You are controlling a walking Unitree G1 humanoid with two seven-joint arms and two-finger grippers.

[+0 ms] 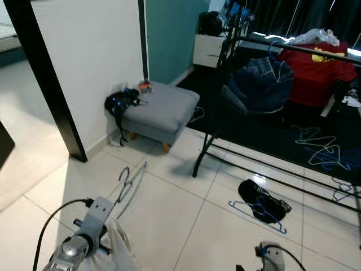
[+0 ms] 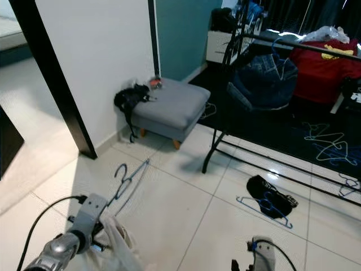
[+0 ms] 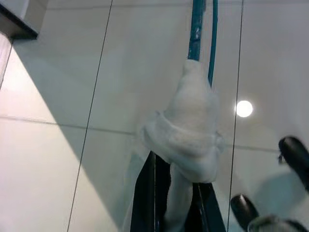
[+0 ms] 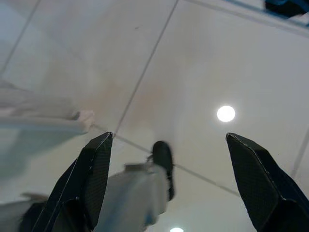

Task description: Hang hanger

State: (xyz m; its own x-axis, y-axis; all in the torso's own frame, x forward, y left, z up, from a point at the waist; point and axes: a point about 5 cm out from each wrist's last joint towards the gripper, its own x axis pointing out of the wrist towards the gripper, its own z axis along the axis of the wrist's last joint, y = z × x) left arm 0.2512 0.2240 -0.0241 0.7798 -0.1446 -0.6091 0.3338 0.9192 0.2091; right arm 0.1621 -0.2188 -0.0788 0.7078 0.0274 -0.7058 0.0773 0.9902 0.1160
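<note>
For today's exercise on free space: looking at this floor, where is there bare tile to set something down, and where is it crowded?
Bare tile lies between the footstool and the left gripper, which holds a hanger with white cloth. Also bare: near the black door frame. Crowded: under the clothes rack, by the dark garment on a blue hanger, and the hanger-strewn dark rug.

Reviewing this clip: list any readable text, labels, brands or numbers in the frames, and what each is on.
No text can be read.
Red shirt on the rack: a yellow print, too blurred to read.
Nothing legible on the hanger held in the left gripper with its white garment.
</note>
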